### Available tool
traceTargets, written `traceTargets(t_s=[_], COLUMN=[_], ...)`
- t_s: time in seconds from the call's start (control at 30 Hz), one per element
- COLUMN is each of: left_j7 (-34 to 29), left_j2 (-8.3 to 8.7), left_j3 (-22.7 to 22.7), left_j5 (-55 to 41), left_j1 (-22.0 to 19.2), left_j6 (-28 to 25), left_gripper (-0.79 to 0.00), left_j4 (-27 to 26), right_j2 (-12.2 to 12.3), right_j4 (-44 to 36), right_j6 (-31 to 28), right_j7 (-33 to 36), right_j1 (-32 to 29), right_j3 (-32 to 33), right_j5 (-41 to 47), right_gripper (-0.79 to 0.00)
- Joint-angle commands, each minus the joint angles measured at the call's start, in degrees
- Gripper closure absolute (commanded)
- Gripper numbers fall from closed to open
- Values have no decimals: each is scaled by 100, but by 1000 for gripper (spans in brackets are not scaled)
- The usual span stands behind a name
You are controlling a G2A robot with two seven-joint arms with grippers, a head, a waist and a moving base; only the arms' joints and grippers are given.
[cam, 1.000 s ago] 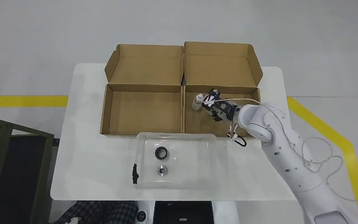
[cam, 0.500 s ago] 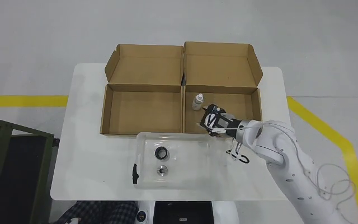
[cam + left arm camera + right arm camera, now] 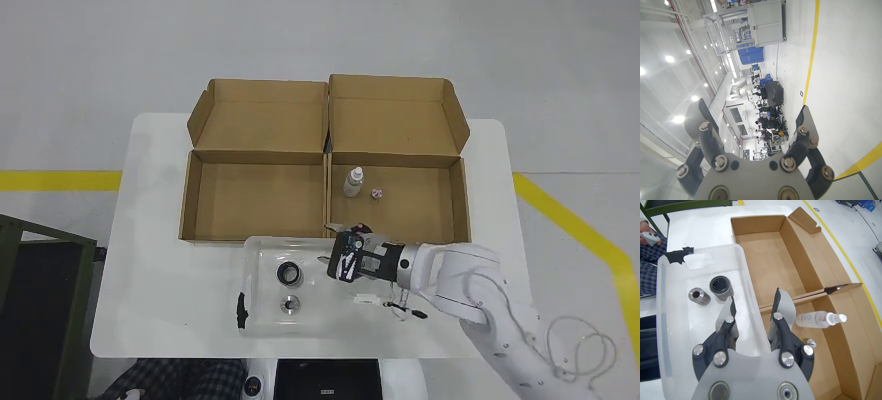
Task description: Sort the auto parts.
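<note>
CHANGE: right gripper (image 3: 345,262) has moved from the right box (image 3: 420,195) to the clear bin's (image 3: 300,239) far rim; spray bottle (image 3: 353,181) and small metal part (image 3: 376,193) lie in that box | FINGERS: spread, empty, astride the rim | PARTS: dark sleeve (image 3: 721,289) and steel bushing (image 3: 699,296) in the bin by the table's near edge, just beyond the fingertips, untouched | LEFT: left gripper (image 3: 753,121) spread, empty

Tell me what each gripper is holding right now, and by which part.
Nothing is held. The right gripper is open and empty above the clear plastic bin at its rim; the left gripper is open and empty too, pointing out into the room.
</note>
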Motion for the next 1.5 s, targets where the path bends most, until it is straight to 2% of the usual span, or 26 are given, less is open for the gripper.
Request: traceTargets(t_s=[0.0,0.37,0.5,0.63,1.27,1.37,1.47], left_j7=[0,0,0,0,0,0,0], left_j2=[0,0,0,0,0,0,0], left_j3=[0,0,0,0,0,0,0], left_j5=[0,0,0,0,0,0,0], left_j1=[0,0,0,0,0,0,0], left_j6=[0,0,0,0,0,0,0], left_gripper=[-785,-785,-785,-785,-785,-785,-785], left_j4=[0,0,0,0,0,0,0], right_j2=[-14,-109,-169,-244,-584,-633,-688], right_j4=[6,186,423,748,1801,1941,2108], right_j6=[-14,0,106,204,339,339,331], right_j7=[-76,-365,-492,-580,-793,-838,-898], right_j1=[19,81,167,316,885,956,1035], right_j3=[-114,-782,-1014,-1244,-1916,-1989,-2060], right_j5=[-90,-690,-835,-953,-843,-801,-742], right_gripper=[-363,-363,-391,-376,-394,-434,-520])
